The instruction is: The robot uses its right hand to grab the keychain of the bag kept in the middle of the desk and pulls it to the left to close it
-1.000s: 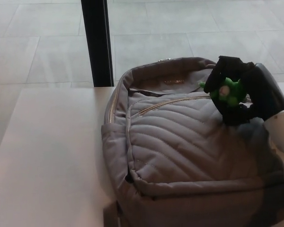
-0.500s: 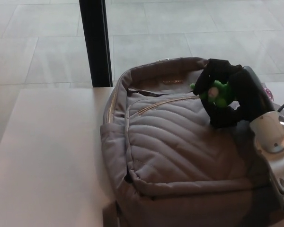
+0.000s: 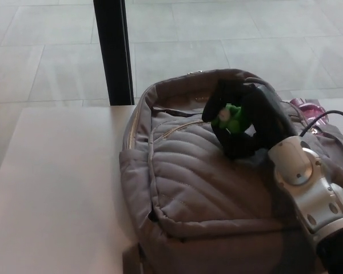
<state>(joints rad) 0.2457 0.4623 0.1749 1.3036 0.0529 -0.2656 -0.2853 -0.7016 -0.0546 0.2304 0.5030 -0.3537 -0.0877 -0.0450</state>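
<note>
My right robot hand [image 3: 244,123] is clenched on the green keychain [image 3: 231,117], and only a small part of the keychain shows between my black fingers [image 3: 216,103]. The robot hand and keychain sit on the upper part of the grey quilted bag [image 3: 206,182], just below its top edge and a little right of its middle. A gold zip [image 3: 180,129] runs from the keychain down toward the bag's left side. I cannot tell which zip the keychain hangs from. My silver forearm [image 3: 306,182] reaches in from the lower right and lies over the bag's right half.

The bag lies flat on the pale bench [image 3: 57,188], filling its middle and right, with its top facing away from me. Something pink [image 3: 304,107] pokes out just behind my wrist, near a thin black cable [image 3: 331,114]. Beyond the bench's far edge a black pillar [image 3: 111,51] stands upright, and a floor [image 3: 246,34] of large pale tiles spreads out behind it.
</note>
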